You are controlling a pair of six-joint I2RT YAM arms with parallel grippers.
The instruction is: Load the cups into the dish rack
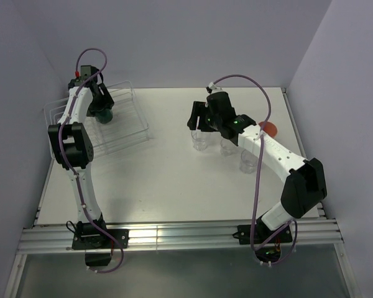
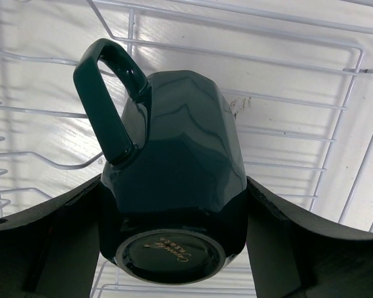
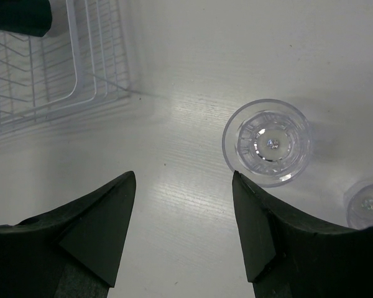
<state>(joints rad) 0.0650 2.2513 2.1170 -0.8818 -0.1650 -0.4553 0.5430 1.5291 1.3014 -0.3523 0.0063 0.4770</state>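
The dark green mug (image 2: 174, 155) is turned base-up toward the left wrist camera, its handle pointing up and left. My left gripper (image 2: 174, 186) is shut on its sides, over the wire floor of the dish rack (image 2: 248, 59). From above, the mug (image 1: 103, 115) sits inside the rack (image 1: 132, 99) under the left gripper (image 1: 101, 107). My right gripper (image 1: 196, 119) hangs open and empty above three clear tumblers (image 1: 201, 142) (image 1: 228, 146) (image 1: 248, 163). One tumbler (image 3: 267, 143) stands upright just past the right fingertip (image 3: 242, 192). A salmon-pink cup (image 1: 269, 128) peeks out behind the right arm.
The rack (image 3: 50, 81) lies in the table's far left corner, near the left wall. A second tumbler (image 3: 367, 205) shows at the right edge of the right wrist view. White walls close in the back and both sides.
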